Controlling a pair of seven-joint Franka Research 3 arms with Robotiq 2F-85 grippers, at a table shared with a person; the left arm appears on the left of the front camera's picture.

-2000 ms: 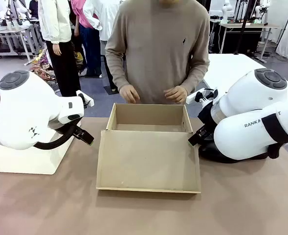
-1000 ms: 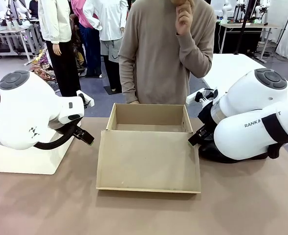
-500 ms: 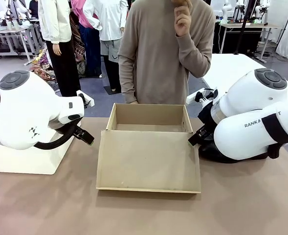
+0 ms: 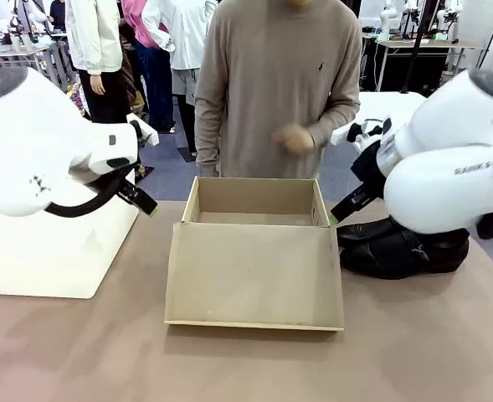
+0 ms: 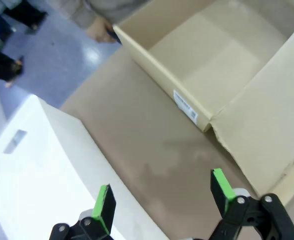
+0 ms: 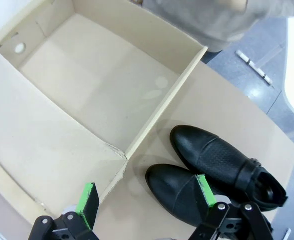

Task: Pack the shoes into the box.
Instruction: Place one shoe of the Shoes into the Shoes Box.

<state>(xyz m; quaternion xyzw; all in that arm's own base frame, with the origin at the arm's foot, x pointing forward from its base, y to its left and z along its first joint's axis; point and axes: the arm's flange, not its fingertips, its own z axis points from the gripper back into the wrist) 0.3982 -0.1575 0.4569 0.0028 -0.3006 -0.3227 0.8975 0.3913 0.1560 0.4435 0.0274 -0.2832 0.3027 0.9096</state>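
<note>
- The flap lid (image 4: 254, 280) lies open and flat on the table (image 4: 79, 360), on the robot's side. Behind it stands the tan cardboard shoebox (image 4: 254, 199), with nothing inside.
- The black dress shoes (image 6: 214, 165) sit side by side on the table just right of the shoebox, toes pointing at its wall. Neither is packed, so the task is at its very start: reaching for the first shoe.
- The right gripper (image 6: 146, 189) hovers above the nearer shoe's toe and the box corner. Its fingers are spread wide and hold nothing.
- The left gripper (image 5: 160, 186) hangs over bare table between the white bin (image 4: 53, 260) and the shoebox's left wall, its fingers likewise spread and empty.
- Judged next move: raise the right gripper further, then lower it, straddle one shoe across its upper and close firmly. The glossy leather looks slippery.
- At the far side, the person's hand (image 4: 292, 138) is a blur at belly height.
- Compared with half a second ago, both arms have lifted, leaving the shoes far less covered. The person's hand has dropped from the chin.
</note>
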